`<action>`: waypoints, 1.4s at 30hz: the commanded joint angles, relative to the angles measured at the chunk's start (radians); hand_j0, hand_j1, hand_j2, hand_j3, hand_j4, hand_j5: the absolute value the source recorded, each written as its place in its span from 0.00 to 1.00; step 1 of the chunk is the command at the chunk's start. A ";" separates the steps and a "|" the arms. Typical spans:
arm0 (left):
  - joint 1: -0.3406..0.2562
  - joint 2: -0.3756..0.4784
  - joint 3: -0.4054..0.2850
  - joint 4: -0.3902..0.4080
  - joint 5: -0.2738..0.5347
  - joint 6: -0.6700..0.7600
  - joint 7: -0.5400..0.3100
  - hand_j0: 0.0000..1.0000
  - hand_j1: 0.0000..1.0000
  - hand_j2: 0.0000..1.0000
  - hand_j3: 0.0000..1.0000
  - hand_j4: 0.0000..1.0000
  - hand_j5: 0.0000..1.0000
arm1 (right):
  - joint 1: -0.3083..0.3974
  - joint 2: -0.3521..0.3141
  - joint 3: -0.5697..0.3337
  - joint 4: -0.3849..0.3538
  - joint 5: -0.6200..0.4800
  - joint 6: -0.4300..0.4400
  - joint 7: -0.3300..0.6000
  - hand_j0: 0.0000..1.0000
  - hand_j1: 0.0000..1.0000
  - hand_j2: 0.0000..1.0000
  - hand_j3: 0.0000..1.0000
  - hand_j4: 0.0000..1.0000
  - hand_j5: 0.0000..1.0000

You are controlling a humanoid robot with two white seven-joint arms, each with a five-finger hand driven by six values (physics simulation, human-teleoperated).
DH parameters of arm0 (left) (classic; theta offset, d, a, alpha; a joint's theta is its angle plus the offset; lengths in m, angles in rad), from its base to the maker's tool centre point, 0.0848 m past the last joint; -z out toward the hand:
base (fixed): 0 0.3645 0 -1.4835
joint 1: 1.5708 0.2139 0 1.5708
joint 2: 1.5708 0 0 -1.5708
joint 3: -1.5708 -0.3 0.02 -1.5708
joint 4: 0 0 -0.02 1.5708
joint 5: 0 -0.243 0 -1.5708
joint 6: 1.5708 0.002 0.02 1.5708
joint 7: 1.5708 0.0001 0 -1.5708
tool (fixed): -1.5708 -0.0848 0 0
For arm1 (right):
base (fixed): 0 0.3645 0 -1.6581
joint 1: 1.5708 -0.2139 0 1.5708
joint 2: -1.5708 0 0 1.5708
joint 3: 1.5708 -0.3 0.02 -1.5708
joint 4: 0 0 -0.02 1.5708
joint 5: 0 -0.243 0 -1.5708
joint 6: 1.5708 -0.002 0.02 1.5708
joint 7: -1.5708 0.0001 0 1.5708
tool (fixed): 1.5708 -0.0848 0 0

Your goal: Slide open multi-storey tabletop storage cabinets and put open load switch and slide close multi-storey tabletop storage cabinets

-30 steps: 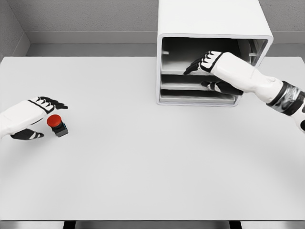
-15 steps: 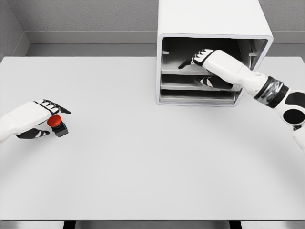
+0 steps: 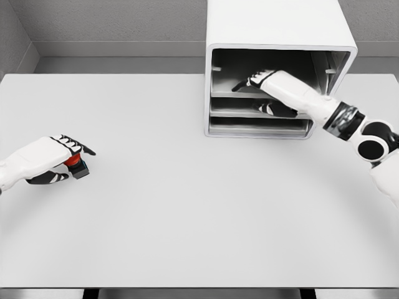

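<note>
The load switch point(image 3: 78, 169), a small black box with a red button, sits on the white table point(image 3: 187, 199) at the far left. My left hand point(image 3: 67, 163) hovers over it, fingers stretched across the red top and thumb low beside it, still apart from the box. The white storage cabinet point(image 3: 274, 25) stands at the back right, its front showing stacked grey trays. My right hand point(image 3: 252, 96) reaches into it, fingers lying on the top tray point(image 3: 225, 93) and thumb under that tray's front lip.
The cabinet's lower trays point(image 3: 249, 128) sit flush inside the shell. A grey wall point(image 3: 112, 25) runs behind the table. The right forearm point(image 3: 349, 124) crosses the cabinet's front right corner.
My left hand has dropped over the switch, now hiding most of the red button. My right hand has moved left across the top tray.
</note>
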 commanded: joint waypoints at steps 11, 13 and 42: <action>0.002 0.002 0.000 0.000 0.005 0.003 0.000 0.55 0.55 0.55 0.55 0.55 0.55 | 0.012 -0.040 0.011 -0.040 0.004 0.001 -0.002 0.72 0.72 0.72 0.72 0.72 0.72; 0.002 0.002 0.000 0.000 0.005 0.003 0.000 0.52 0.52 0.52 0.52 0.52 0.52 | 0.020 -0.049 0.010 -0.055 0.004 0.001 -0.004 0.72 0.72 0.72 0.72 0.72 0.72; -0.044 -0.015 0.020 -0.020 0.047 0.003 0.000 0.39 0.39 0.39 0.39 0.39 0.39 | 0.163 -0.204 -0.047 -0.238 -0.014 0.001 -0.011 0.73 0.73 0.73 0.73 0.73 0.73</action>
